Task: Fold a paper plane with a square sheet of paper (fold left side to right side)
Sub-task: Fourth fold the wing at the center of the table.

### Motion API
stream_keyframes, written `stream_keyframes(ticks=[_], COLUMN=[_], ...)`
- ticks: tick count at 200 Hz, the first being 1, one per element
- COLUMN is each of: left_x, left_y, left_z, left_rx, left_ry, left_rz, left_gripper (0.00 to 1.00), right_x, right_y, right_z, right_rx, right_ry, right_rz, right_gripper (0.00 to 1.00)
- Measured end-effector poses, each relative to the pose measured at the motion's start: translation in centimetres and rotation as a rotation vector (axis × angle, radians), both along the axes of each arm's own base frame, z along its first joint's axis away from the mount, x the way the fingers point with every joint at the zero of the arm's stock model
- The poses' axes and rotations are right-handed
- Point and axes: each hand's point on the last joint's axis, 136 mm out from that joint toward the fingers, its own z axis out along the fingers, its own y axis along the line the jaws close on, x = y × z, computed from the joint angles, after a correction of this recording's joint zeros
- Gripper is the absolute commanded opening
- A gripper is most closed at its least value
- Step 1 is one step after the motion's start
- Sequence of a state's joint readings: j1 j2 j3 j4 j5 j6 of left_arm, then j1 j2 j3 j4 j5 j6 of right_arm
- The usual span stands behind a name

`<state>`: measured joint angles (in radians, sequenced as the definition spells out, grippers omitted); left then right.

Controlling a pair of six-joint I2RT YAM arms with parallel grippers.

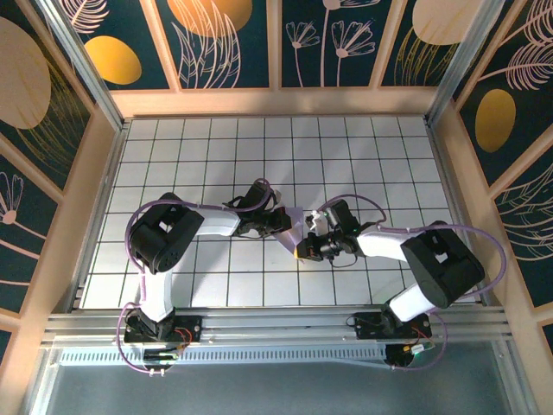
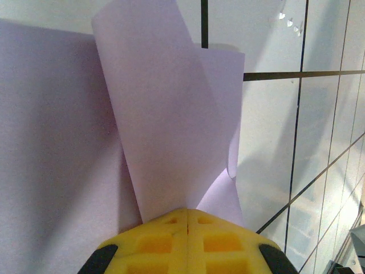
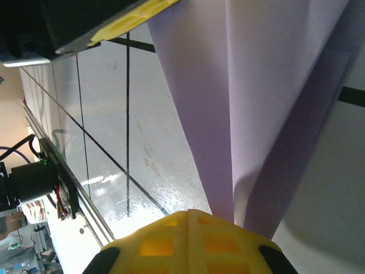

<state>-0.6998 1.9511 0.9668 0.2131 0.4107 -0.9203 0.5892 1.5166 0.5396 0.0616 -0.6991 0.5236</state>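
Left hand [image 2: 187,218]: clenched on the square sheet of paper [image 2: 165,114], pads pressed together over one edge. In the left wrist view the pinched flap rises from 6 o'clock toward 12, curled, its free corner up at 11; the rest lies flat on the table [image 1: 216,147] at 9.

Centre, top view: the sheet [image 1: 298,225] sits mid-table between the two hands, mostly hidden. The visible strip seems to run 12 to 6; I can't be sure of its true long axis.

Right hand [image 3: 188,217]: clenched on the paper too, with layers fanning from 6 toward 1 o'clock.

Step, as judged: the left-to-right fold is in hand, with the paper lifted and no flat crease yet. Next move calls for carrying the left edge across to the right, matching the edges squarely, laying it down, then pressing the crease.
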Motion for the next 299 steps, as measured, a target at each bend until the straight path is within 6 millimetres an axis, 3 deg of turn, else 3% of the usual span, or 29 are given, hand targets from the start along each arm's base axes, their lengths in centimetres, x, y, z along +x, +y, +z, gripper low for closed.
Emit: stream_keyframes(ticks=[134, 256, 299], left_x=[0.0, 0.0, 0.0], left_y=[0.0, 0.0, 0.0], left_z=[0.0, 0.0, 0.0], left_rx=[0.001, 0.002, 0.003], left_ry=[0.0, 0.001, 0.002], left_rz=[0.0, 0.0, 0.0], left_gripper=[0.05, 0.05, 0.05], right_x=[-0.2, -0.3, 0.6], right_y=[-0.6, -0.5, -0.2], right_z=[-1.2, -1.1, -0.5], right_rx=[-0.032, -0.028, -0.018], right_ry=[0.011, 0.009, -0.014], right_rz=[-0.013, -0.009, -0.016], right_gripper=[0.0, 0.0, 0.0])
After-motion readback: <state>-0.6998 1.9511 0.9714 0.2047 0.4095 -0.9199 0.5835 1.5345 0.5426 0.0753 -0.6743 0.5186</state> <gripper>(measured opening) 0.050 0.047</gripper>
